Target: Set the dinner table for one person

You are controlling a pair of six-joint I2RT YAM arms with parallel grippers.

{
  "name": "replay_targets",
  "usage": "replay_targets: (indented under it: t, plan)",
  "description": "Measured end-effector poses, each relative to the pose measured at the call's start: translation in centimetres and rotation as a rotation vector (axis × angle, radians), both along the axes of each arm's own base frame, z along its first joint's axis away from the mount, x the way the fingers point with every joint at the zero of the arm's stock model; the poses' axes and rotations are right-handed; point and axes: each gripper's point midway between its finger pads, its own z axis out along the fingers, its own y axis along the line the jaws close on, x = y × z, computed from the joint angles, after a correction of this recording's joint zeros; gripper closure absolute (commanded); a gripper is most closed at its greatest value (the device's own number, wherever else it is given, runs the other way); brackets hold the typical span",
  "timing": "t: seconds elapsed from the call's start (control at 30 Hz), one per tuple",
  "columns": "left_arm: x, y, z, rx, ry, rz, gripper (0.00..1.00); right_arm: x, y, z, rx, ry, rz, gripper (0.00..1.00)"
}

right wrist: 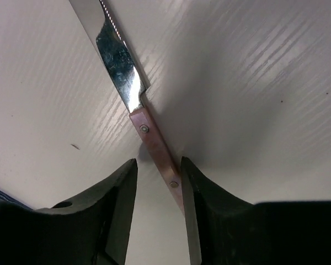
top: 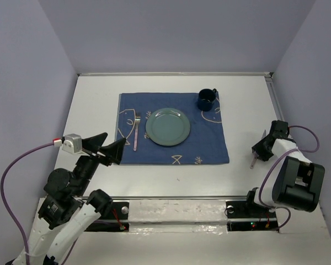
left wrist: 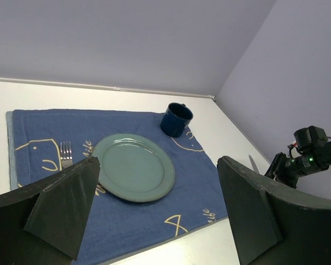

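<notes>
Straddling knife [right wrist: 124,77] handle right of plate [top: 167,126] on tabletop [top: 94,105] with right end effector [right wrist: 159,164] slightly parted, left end effector [left wrist: 158,163] spread wide.

I count one table [top: 99,99], one mat [top: 209,149], one plate [top: 167,127], one fork [top: 137,131], one mug [top: 206,99], one knife [right wrist: 154,144], and two grippers: left gripper [top: 113,141], right gripper [right wrist: 158,163].
</notes>
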Motion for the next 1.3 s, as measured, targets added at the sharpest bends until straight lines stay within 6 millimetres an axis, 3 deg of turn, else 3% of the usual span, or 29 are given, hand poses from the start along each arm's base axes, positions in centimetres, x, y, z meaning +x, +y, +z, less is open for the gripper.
replay_targets:
  t: [0.1,0.17,0.2,0.27,0.6,0.73,0.87,0.9,0.97,1.03,1.17,1.23,1.3]
  plan:
    - [-0.1,0.1,0.1,-0.003,-0.004,0.004,0.01,0.4,0.0,-0.1,0.012,0.008,0.01,0.68]
    - [-0.1,0.2,0.1,-0.005,-0.006,0.005,0.01,1.0,0.0,-0.1,0.022,0.01,0.02,0.79]
    - [-0.1,0.3,0.1,-0.005,-0.007,0.007,0.01,1.2,0.0,-0.2,0.027,0.012,0.021,0.93]
    - [-0.1,0.3,0.1,-0.005,-0.006,0.007,0.01,1.8,0.0,-0.3,0.036,0.011,0.031,1.0]
    - [-0.3,0.4,0.2,-0.008,-0.012,0.007,0.01,2.0,0.0,0.1,0.014,0.027,0.057,1.0]
    - [-0.3,0.3,0.2,-0.008,-0.012,0.006,0.01,1.8,1.2,2.6,-0.09,0.003,0.129,1.0]
    - [-0.1,0.2,0.1,-0.003,-0.006,0.007,0.01,4.3,5.2,10.1,-0.207,-0.216,0.287,1.0]
    - [-0.1,0.2,0.0,-0.002,-0.004,0.007,0.01,5.1,7.1,12.4,-0.213,-0.287,0.351,1.0]
    - [0.2,0.0,-0.2,0.008,0.008,0.007,0.01,6.1,10.2,15.3,-0.213,-0.377,0.445,1.0]
    - [0.5,-0.2,-0.5,0.019,0.023,0.008,0.01,6.6,14.5,17.4,-0.196,-0.452,0.57,1.0]
    - [1.5,-0.5,-1.4,0.048,0.061,0.025,0.01,5.5,20.9,15.7,-0.157,-0.419,0.771,1.0]
    - [2.0,-0.4,-1.8,0.059,0.077,0.042,0.01,5.0,23.9,13.2,-0.13,-0.357,0.873,1.0]
    - [2.4,-0.4,-2.1,0.068,0.089,0.054,0.01,4.7,25.3,10.8,-0.117,-0.288,0.93,1.0]
